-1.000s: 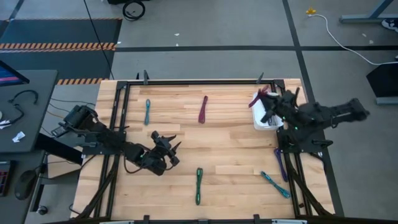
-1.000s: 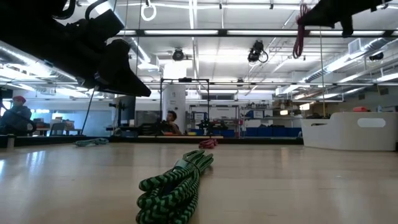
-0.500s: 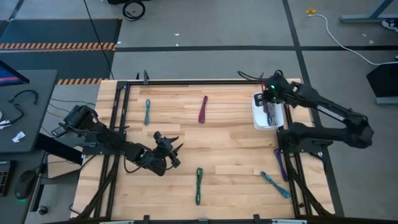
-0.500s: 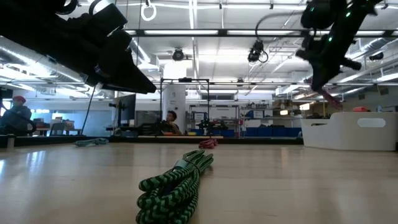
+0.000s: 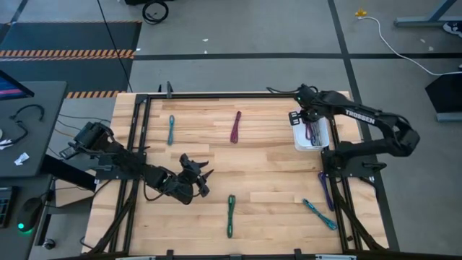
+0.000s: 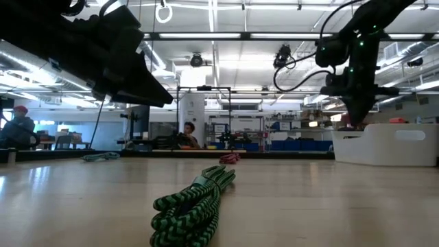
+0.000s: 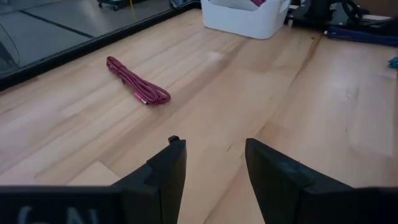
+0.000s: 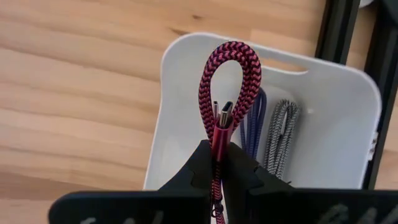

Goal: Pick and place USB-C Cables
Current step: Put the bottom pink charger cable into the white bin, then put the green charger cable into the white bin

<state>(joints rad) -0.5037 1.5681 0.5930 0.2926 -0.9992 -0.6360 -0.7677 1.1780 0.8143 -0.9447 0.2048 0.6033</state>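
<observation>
My right gripper (image 8: 217, 151) is shut on a red-and-black braided cable bundle (image 8: 230, 68), low over the white bin (image 8: 323, 124) at the table's right far side (image 5: 321, 142). A purple-blue bundle (image 8: 252, 127) and a grey bundle (image 8: 280, 134) lie in the bin. My left gripper (image 7: 211, 163) is open above bare wood near the table's middle (image 5: 195, 178). On the table lie a maroon bundle (image 5: 236, 126), a teal one (image 5: 171, 130), a green one (image 5: 230, 215), another teal one (image 5: 319, 214) and a purple one (image 5: 327, 191). My right gripper pinches the red braided bundle between its two fingers at the strands just behind the plugs (image 8: 217, 134). The fingers lie along the bundle and point down at the bin. The folded loop (image 8: 231, 53) and two plug tips stick out past the fingertips, clear of the bin floor.
A black frame rail (image 5: 216, 95) runs along the table's far edge, with more rails at the left and right sides. In the low view the green bundle (image 6: 195, 202) lies nearest, with open wood around it. A person (image 6: 186, 134) sits in the room beyond the table.
My right gripper has come down from high above the table toward the white bin, turning to point down into it, with the red bundle still in its fingers. The left arm has kept nearly still.
</observation>
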